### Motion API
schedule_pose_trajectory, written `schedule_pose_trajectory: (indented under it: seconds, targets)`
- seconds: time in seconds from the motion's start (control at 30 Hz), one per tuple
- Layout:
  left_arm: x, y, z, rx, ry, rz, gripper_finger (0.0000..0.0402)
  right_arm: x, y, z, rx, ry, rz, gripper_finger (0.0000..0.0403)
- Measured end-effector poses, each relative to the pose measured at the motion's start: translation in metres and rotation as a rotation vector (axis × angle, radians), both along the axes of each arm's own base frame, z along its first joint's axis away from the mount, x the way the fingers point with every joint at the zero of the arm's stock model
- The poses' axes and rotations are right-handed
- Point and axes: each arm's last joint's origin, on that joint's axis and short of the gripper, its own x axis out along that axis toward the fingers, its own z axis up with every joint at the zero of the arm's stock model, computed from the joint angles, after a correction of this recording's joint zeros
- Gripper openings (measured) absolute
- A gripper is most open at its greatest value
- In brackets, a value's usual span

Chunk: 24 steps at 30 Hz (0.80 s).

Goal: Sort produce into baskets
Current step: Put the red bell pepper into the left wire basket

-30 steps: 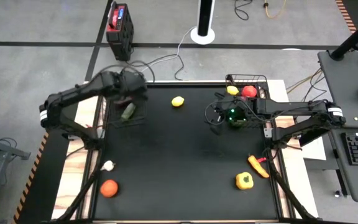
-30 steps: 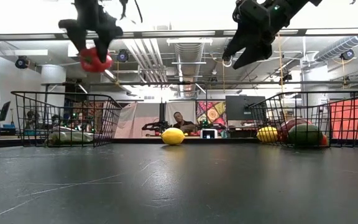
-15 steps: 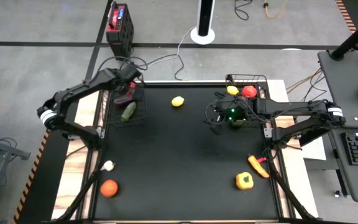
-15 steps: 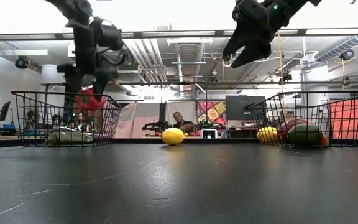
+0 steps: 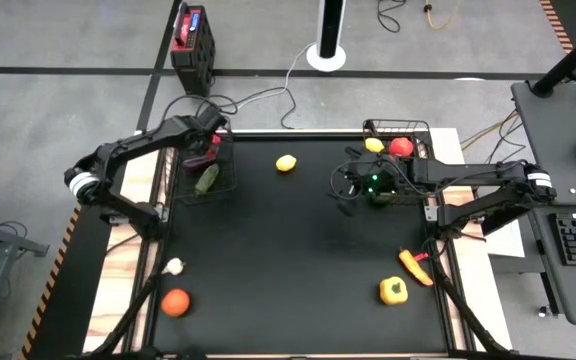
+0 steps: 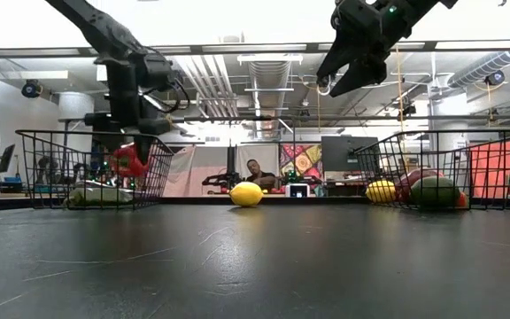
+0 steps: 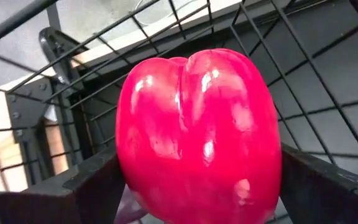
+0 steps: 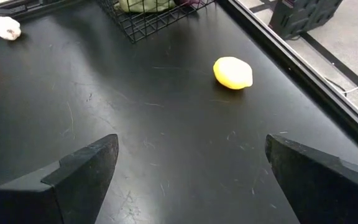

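Your left gripper sits down inside the left basket at the bench's far left corner, its fingers clamped on a red pepper; the left wrist view shows the pepper filling the gap between them, with the basket's wire mesh close behind it. In the low view the pepper hangs below the basket rim, above the basket floor. A green cucumber lies in the same basket, just beside the gripper. Your right gripper hovers high over the bench near the right basket, its fingers spread apart and holding nothing. That basket holds a yellow lemon and a red tomato. A second lemon lies loose on the bench between the two baskets, near the far edge. On the near left you have a white garlic and an orange tomato close together; on the near right, a yellow pepper lies near an orange-and-red piece whose kind you cannot tell from here.
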Motion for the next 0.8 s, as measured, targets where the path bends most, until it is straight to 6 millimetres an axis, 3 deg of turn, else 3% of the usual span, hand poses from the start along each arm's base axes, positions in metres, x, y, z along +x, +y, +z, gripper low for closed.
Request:
schedule_pose_trajectory:
  seconds: [0.2,0.4,0.8]
  targets:
    - [0.007,0.007,-0.017,-0.051,0.013,-0.009,0.0334,0.0,0.0,0.0,0.001,-0.002,-0.001,0.0396]
    - [0.011,0.01,-0.022,-0.065,0.013,-0.02,0.0336,0.0,0.0,0.0,0.008,-0.004,-0.007,0.0396]
    - [0.011,0.01,-0.022,-0.06,0.018,-0.027,0.0392,0.0,0.0,0.0,0.025,-0.01,-0.021,0.0396]
